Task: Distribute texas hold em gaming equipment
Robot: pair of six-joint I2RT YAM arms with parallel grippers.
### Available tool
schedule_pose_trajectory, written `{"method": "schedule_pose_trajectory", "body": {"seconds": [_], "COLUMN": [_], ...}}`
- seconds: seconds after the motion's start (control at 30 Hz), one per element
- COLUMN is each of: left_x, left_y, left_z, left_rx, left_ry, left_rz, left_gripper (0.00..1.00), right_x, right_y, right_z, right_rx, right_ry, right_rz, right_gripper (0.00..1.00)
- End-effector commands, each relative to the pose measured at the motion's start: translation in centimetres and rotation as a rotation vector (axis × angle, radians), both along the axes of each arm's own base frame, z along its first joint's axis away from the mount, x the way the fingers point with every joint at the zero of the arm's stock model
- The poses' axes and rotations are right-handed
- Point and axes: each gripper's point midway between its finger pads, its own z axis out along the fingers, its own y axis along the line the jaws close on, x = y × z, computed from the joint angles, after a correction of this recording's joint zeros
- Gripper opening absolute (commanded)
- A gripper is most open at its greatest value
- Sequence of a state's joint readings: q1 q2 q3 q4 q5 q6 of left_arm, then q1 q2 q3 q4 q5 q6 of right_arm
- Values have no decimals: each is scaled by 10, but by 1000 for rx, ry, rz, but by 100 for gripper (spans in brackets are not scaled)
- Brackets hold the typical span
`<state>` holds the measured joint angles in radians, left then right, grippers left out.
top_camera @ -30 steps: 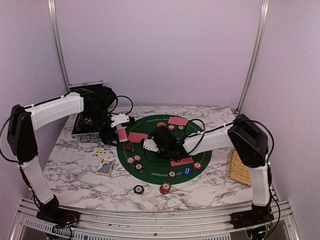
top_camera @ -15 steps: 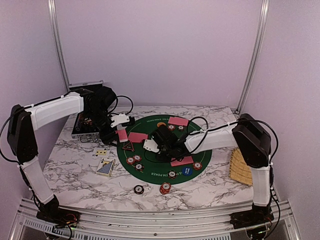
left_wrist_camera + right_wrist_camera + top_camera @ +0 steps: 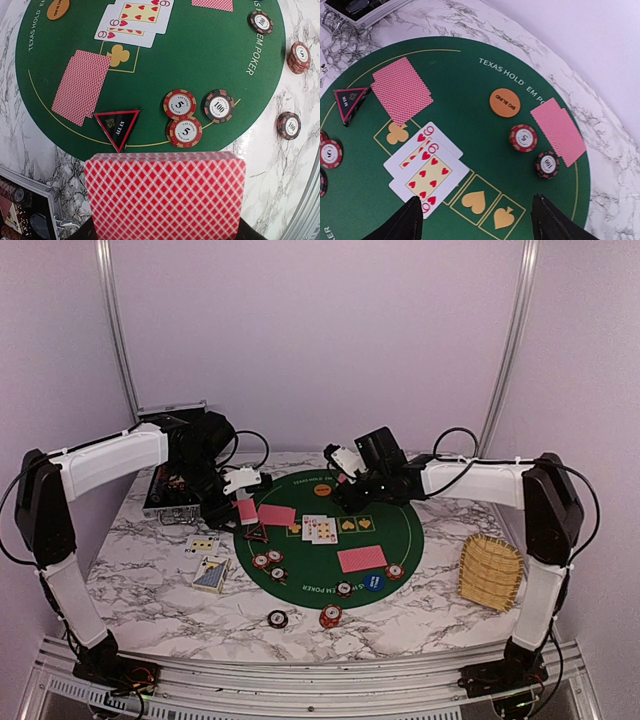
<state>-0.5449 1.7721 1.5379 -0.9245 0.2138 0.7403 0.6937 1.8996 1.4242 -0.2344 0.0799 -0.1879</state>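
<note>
**Black case** [image 3: 168,488]: upper left of the overhead view, open, on the marble counter [image 3: 150,610].

**Loose face-up cards** [image 3: 204,543] and **small card pile** [image 3: 211,575]: on the counter left of the green mat [image 3: 400,540], below the left claw.

**Left claw** [image 3: 243,502]: at the mat's left rim, just right of the case. It is clamped on a stack of red-backed cards [image 3: 165,195], which fills the lower part of its wrist view.

**Triangular marker** [image 3: 118,127]: on the mat just above the held stack, apart from it. A face-down card [image 3: 80,86] lies to its upper left. Three chips [image 3: 180,103] cluster to its right.

**Two counter chips** [image 3: 331,616]: off the mat, lower centre of the overhead view.

**Two sixes of hearts** [image 3: 427,167]: face up and overlapping, mid-mat.

**Right claw** [image 3: 476,199]: above the mat's far side, fingers [image 3: 400,225] spread apart, gripping nothing. In its wrist view the sixes lie by the left finger and the orange button [image 3: 504,102] lies higher up. A face-down pair [image 3: 557,130] with two far chips [image 3: 522,137] sits at the right.

**Second face-down pair** [image 3: 362,559] and **blue chip** [image 3: 374,582]: lower right of the mat.

**Wicker tray** [image 3: 490,572]: far right, on the counter.
</note>
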Motion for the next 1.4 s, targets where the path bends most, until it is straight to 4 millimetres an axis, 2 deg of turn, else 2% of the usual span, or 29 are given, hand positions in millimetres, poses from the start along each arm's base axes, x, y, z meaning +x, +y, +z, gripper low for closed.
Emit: {"method": "schedule_pose_trajectory", "body": {"seconds": [0.0,0.13,0.4,0.63,0.9,1.37], "left_x": [-7,-8,-7,-7,-5,-7], "left_y": [-3,-4,-6,-8,-11,-13], "left_z": [17,17,17,16,19,18], "left_rx": [-32,-36,-40,-43,-57,-60], "left_ry": [-4,1,4,12,14,23], "left_rz": [-16,-18,-22,-27,-29,-37], "left_gripper": [0,0,0,0,0,0], "right_x": [-29,-38,-41,-52,-32,-6], "right_y": [19,20,14,11,-3,-1], "right_z": [-33,-63,-95,-123,-127,-117], "right_rx": [86,79,34,-66,-141,-122], "right_ry": [190,273,316,323,261,208], "right_rz": [33,38,10,14,-91,-122], "right_gripper": [73,73,73,74,73,69]}}
